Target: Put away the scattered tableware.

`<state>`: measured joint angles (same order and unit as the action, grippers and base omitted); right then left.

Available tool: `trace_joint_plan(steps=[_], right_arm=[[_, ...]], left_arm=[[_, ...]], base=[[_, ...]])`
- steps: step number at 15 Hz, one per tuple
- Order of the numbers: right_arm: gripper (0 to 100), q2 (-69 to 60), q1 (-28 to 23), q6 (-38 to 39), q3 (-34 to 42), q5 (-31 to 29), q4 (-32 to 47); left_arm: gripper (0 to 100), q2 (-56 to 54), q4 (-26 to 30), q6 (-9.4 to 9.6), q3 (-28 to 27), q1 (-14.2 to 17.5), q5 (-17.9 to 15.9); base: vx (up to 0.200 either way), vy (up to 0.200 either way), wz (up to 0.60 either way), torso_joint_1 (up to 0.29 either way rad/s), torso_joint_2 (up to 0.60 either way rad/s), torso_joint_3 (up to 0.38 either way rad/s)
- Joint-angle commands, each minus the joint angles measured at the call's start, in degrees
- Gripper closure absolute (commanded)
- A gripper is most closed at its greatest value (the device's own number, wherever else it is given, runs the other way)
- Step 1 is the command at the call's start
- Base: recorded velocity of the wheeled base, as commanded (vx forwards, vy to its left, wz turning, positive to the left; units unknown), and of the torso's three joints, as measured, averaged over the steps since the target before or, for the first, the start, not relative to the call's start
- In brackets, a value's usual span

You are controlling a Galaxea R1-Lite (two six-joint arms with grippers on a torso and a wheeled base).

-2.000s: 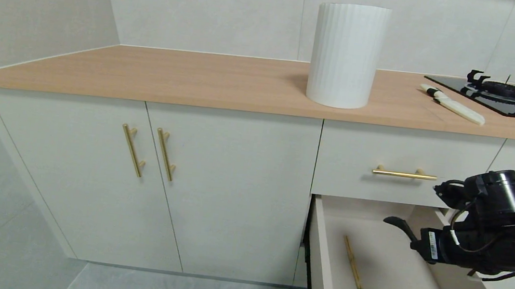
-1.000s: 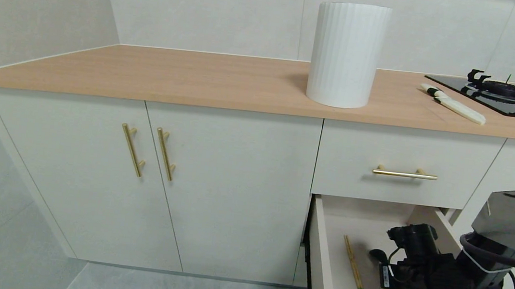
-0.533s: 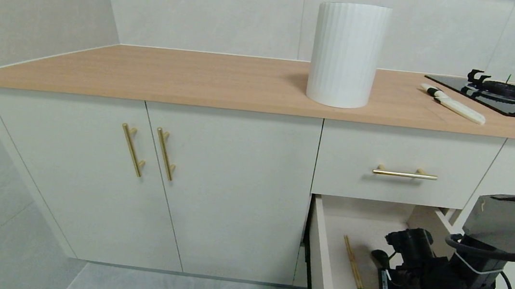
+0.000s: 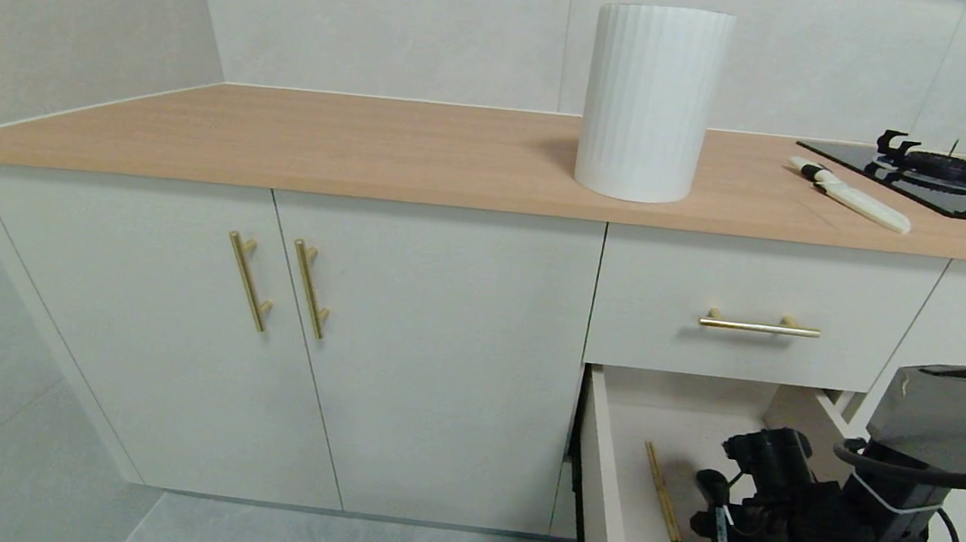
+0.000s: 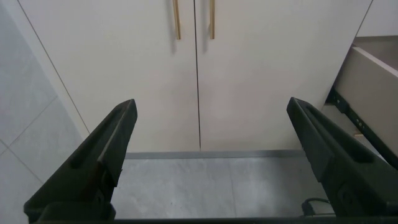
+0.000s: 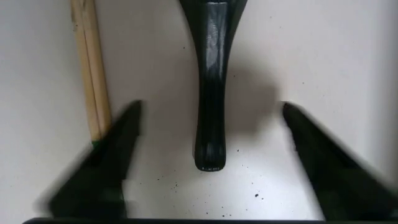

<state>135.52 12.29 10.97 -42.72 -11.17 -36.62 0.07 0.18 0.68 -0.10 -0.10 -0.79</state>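
The right gripper (image 6: pixel 210 118) is low inside the open drawer (image 4: pixel 606 467), its fingers spread wide and touching nothing. Between them a black spoon (image 6: pixel 211 74) lies flat on the drawer floor, clear of both fingers. The tip of its handle points toward the gripper and its wider end toward the back of the drawer. Just beside the spoon, toward the drawer's left wall, lies a pair of chopsticks (image 6: pixel 90 68). They run roughly parallel to the spoon without touching it, and their green-patterned ends point toward the drawer's front edge. The drawer floor around them is pale, with a few dark specks near the spoon's handle.

The left gripper (image 5: pixel 211 104) hangs low over the floor (image 5: pixel 211 186) and faces the closed cabinet doors (image 5: pixel 261 68). Its fingers are also wide apart and hold nothing.

Directly above the open drawer is a shut drawer with a brass handle (image 4: pixel 759 326). On the bench (image 4: pixel 325 139) above, a tall white ribbed container (image 4: pixel 648 99) stands upright, close to the front edge and above the gap between the doors and the drawers. Toward the bench's right end a white knife (image 4: pixel 851 197) lies at a slant near the front edge. It is just beside the black hob (image 4: pixel 948 183) set into the right rear of the bench.
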Motion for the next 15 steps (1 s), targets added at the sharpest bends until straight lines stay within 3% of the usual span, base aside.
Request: trace_joint_plan(steps=[1, 9, 15], right_arm=[[0, -0.08, 0.02, 0.01, 0.00, 0.00, -0.03], [0, -16.96, 0.10, 0.01, 2.81, 0.18, 3.66], [0, -42.62, 2.83, -0.34, 0.97, 5.28, 28.97]], left_arm=[[0, 0.01, -0.01, 0.02, 0.01, 0.01, 0.00], [0, 0.01, -0.01, 0.02, 0.01, 0.01, 0.00], [0, 0.01, -0.01, 0.02, 0.01, 0.01, 0.00]], base=[[0.000, 0.000, 0.00, 0.000, 0.00, 0.000], [0.000, 0.000, 0.00, 0.000, 0.00, 0.000], [0.000, 0.000, 0.00, 0.000, 0.00, 0.000]])
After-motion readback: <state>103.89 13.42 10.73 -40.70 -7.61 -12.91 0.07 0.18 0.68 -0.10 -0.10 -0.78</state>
